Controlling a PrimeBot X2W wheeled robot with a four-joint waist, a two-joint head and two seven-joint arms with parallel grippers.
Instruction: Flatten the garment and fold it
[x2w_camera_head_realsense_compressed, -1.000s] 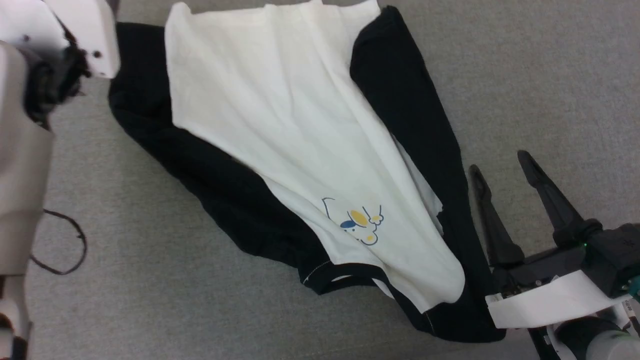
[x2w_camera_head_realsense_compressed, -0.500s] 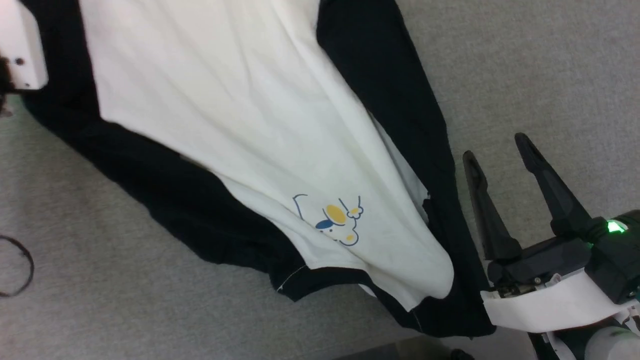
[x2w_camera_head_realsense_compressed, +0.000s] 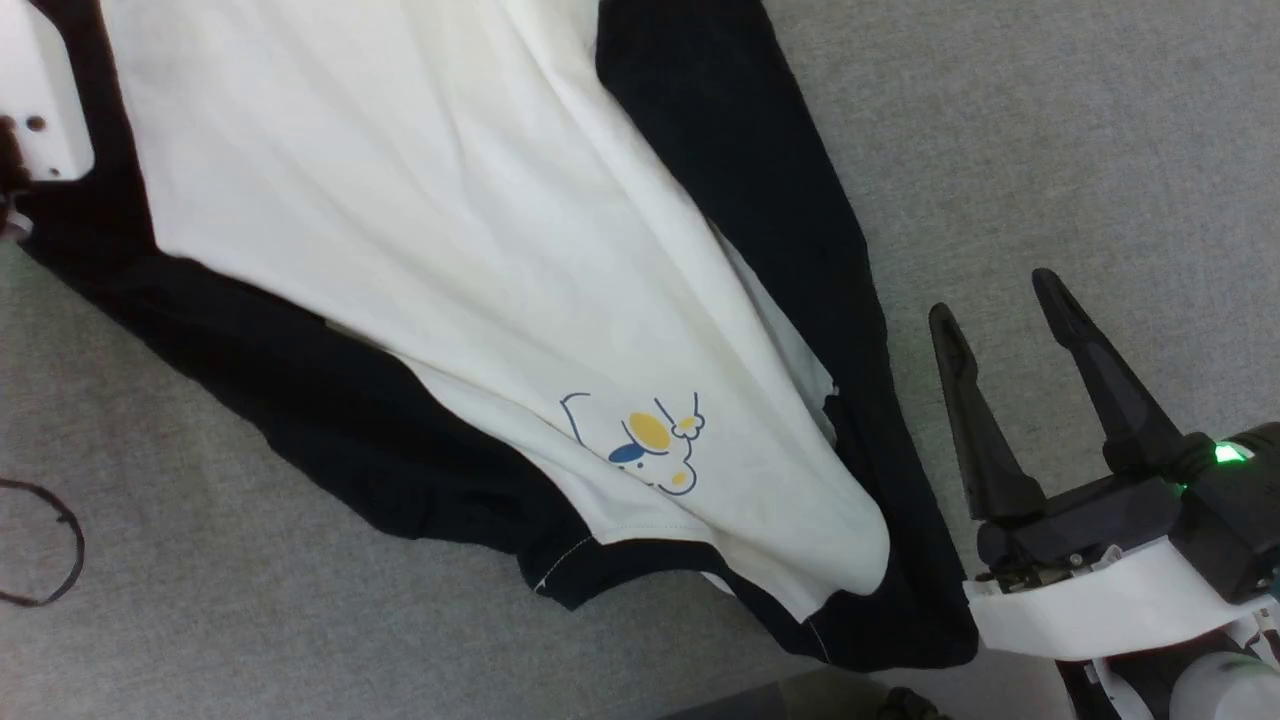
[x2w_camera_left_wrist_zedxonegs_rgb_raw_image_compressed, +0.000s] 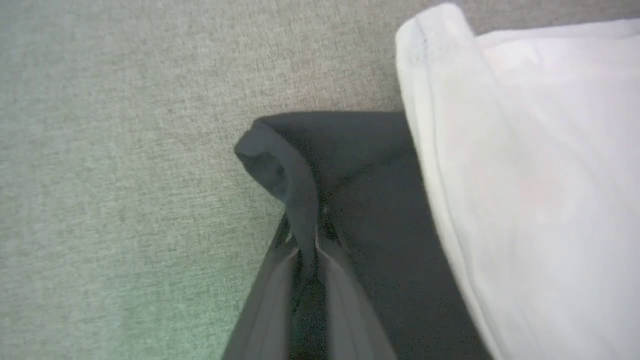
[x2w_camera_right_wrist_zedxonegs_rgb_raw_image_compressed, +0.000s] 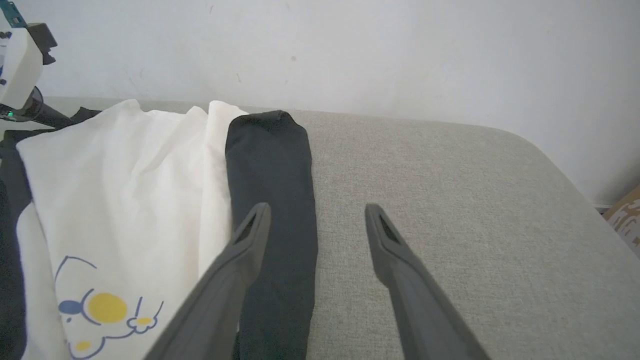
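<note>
Garment (x2w_camera_head_realsense_compressed: 400, 200) on grey surface (x2w_camera_head_realsense_compressed: 1050, 150), white wall (x2w_camera_right_wrist_zedxonegs_rgb_raw_image_compressed: 380, 50)

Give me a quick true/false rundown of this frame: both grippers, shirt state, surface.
1. The left gripper pinches black cloth of the T-shirt. True.
2. The right gripper is shut on a sleeve. False: its jaws stand open and hold nothing, beside the black sleeve.
3. The cartoon print faces up. True.
4. The T-shirt is folded into a neat square. False: it lies spread out and wrinkled, not folded.
5. The T-shirt lies on a wooden table. False: it lies on a grey cloth surface.
</note>
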